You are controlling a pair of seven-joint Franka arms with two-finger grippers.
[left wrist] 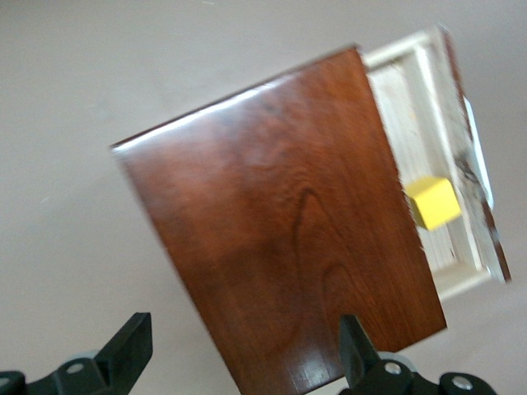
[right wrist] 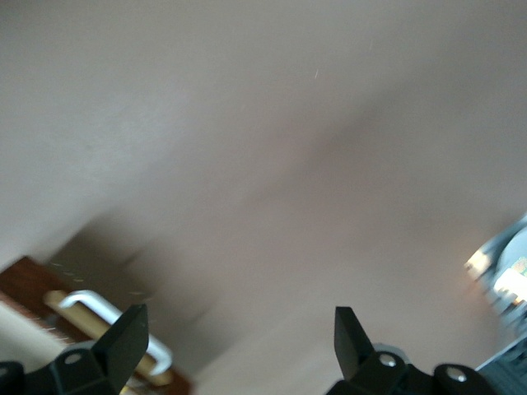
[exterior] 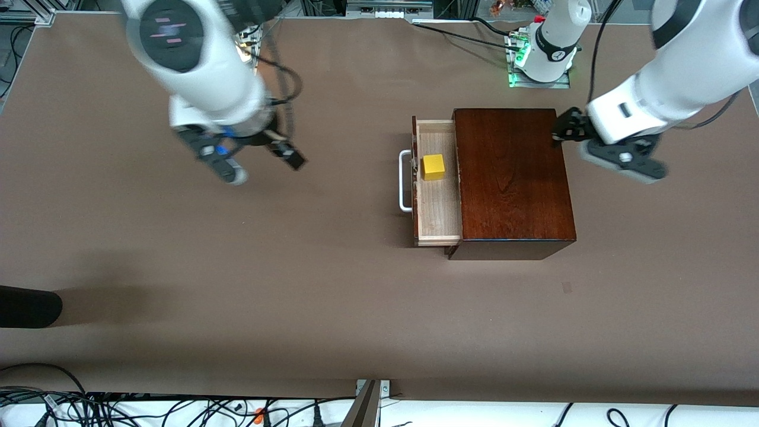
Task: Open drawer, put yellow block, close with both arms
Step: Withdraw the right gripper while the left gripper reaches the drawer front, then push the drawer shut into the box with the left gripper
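Here, the small bright yellow cube (exterior: 433,166) lies inside the pale-wood-lined drawer (exterior: 439,207), which stands pulled out of the glossy dark reddish-brown wooden box (exterior: 513,181) toward the right arm's end of the desk (exterior: 237,284). The drawer's white U-shaped handle (exterior: 405,181) projects from its dark front. The box sits nearer the desk's edge along the robots' bases than its camera-side edge. The left gripper (exterior: 605,148), jaws released, hangs over the box's edge at the left arm's end. The right gripper (exterior: 252,157), jaws released and holding nothing, hovers over bare desk well apart from the handle.
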